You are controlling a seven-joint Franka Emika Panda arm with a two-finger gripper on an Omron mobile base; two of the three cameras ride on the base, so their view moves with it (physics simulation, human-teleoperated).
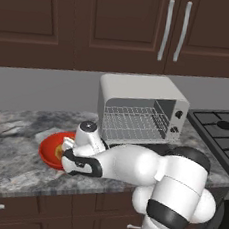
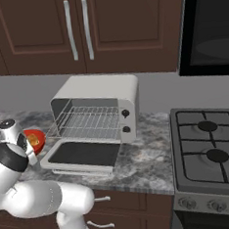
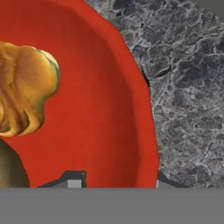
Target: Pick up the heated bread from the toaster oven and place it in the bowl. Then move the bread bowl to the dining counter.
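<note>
Red bowl [image 3: 109, 109] rim between hand [image 3: 116, 183] fingertips.

The bowl [image 3: 109, 87] under my pincer is glossy red — plain, no pattern. In it sits a lumpy pastry [image 3: 24, 87], golden-yellow with browner folds. The worktop [image 1: 15, 165] is grey stone, marbled with darker veins. The toaster oven [image 1: 142, 107] is white with a pale wire rack [image 2: 87, 121] and dark knobs; its dropped door [image 2: 83, 156] carries dark glass. Above, the cabinets [image 1: 122, 22] are deep brown with silver handles. The stove [image 2: 210, 152] is dark grey — burners nearly black.
</note>
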